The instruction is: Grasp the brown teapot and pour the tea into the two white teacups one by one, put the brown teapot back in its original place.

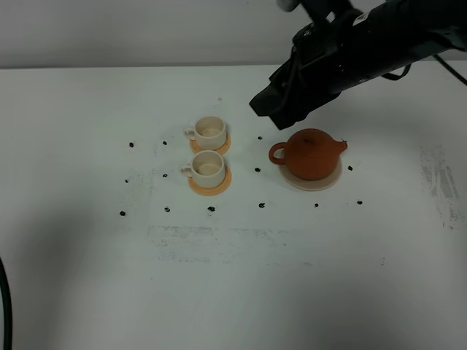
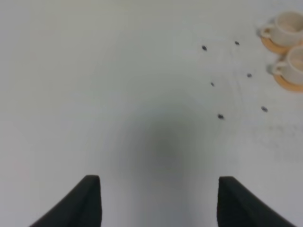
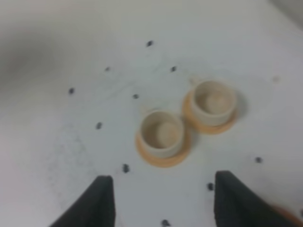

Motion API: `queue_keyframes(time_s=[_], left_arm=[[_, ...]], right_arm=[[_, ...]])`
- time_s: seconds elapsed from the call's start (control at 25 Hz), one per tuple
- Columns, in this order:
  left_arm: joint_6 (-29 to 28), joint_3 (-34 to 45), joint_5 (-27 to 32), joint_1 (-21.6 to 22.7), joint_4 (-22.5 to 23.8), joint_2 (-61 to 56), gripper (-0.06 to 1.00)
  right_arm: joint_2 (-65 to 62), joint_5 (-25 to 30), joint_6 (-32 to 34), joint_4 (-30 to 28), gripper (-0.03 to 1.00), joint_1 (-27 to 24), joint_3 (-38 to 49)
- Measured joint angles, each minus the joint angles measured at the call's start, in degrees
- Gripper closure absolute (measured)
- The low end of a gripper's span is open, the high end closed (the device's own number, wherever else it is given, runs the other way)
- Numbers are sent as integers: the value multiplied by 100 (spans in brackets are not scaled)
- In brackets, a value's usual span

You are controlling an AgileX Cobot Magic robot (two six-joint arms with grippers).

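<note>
At far left, outside the high view, we find the left end effector [image 2: 159, 178] hanging over bare white bench [image 1: 80, 277]. Its two dark fingers [image 2: 90, 201] stand wide apart with nothing between them. Toward the middle stand the rear teacup [image 1: 209, 131] and the front teacup [image 1: 208, 166]. Both are white, upright and close together, each on its own orange coaster [image 1: 210, 189], with small handles turned leftward. Small black specks [image 1: 131, 144] ring the group. Right of the cups, the brown teapot [image 1: 310, 153] sits upright, lid on, upon the pale beige coaster [image 1: 315, 183]. Its loop handle faces the cups and its spout points away. Behind it hangs the black right arm [image 1: 365, 51]. The right end effector [image 3: 164, 176] is spread and empty, clear of the teapot. The cups look empty, though the wrist view is a little blurred.
</note>
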Motion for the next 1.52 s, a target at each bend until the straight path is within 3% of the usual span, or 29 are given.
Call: queue_keyframes(time_s=[0.44, 1.16, 1.36, 1.52], left_arm=[[-67, 1359, 163, 0, -199, -1693, 39], [-177, 2211, 371, 0, 60, -2502, 44], [-177, 2212, 371, 0, 76, -2502, 50], [-177, 2212, 371, 0, 76, -2502, 54]], right_arm=[[490, -858, -24, -422, 48, 830, 635], [585, -2316, -67, -1196, 49, 864, 655], [1011, -2279, 85, -1200, 52, 856, 392], [1420, -1872, 335, -1263, 52, 776, -23]])
